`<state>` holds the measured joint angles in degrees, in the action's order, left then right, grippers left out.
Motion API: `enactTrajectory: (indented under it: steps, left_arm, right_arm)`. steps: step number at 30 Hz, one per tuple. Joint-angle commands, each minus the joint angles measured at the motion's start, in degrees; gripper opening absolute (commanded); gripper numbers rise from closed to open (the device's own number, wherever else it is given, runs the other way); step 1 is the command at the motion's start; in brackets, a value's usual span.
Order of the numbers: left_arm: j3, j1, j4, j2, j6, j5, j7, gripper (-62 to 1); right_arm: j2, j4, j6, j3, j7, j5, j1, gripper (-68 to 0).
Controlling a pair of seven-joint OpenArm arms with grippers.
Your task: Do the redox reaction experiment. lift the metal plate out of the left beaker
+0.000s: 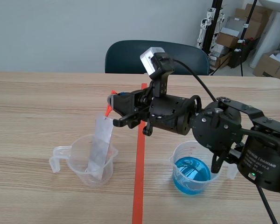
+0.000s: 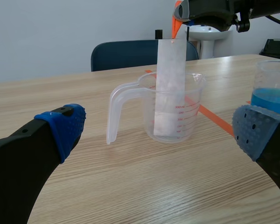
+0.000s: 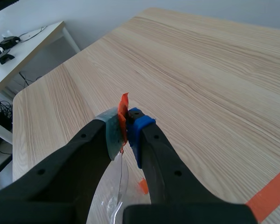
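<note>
The right gripper, reaching across the tape line, pinches the orange tab atop the plate. The plate leans in the left beaker, its lower end inside. The right beaker holds blue liquid. Both beakers stand on the desk, one on each side of the line.

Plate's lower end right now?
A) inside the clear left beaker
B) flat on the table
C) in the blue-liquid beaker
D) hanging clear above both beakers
A: the metal plate has its lower end inside the clear beaker, the right arm's jaws shut on its orange tab.
</note>
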<state>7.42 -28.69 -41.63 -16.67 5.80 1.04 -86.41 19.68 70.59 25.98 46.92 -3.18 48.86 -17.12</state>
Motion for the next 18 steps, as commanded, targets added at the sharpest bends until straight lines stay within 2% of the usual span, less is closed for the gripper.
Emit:
enactTrajectory:
  steps: [1, 6, 9, 14, 18]
  left_arm:
    - [-0.4, 0.0, -0.7, 0.0, -0.2, 0.1, -2.6, 1.4]
    - [-0.4, 0.0, -0.7, 0.0, -0.2, 0.1, -2.6, 1.4]
    - [-0.4, 0.0, -0.7, 0.0, -0.2, 0.1, -2.6, 1.4]
    - [-0.4, 0.0, -0.7, 0.0, -0.2, 0.1, -2.6, 1.4]
    - [-0.4, 0.0, -0.7, 0.0, -0.2, 0.1, -2.6, 1.4]
  right_arm:
    - [0.0, 0.9, 1.2, -0.2, -1.0, 0.4, -0.8, -67.1]
    - [-0.2, 0.9, 2.5, -0.2, -0.9, 0.3, -0.8, -67.1]
    - [-0.2, 0.9, 4.8, -0.2, -0.8, 0.4, -0.8, -67.1]
    - [-0.2, 1.0, 6.7, -0.2, -0.8, 0.4, -0.8, -67.1]
    - [-0.2, 1.0, 7.1, -0.2, -0.8, 0.4, -0.8, -67.1]
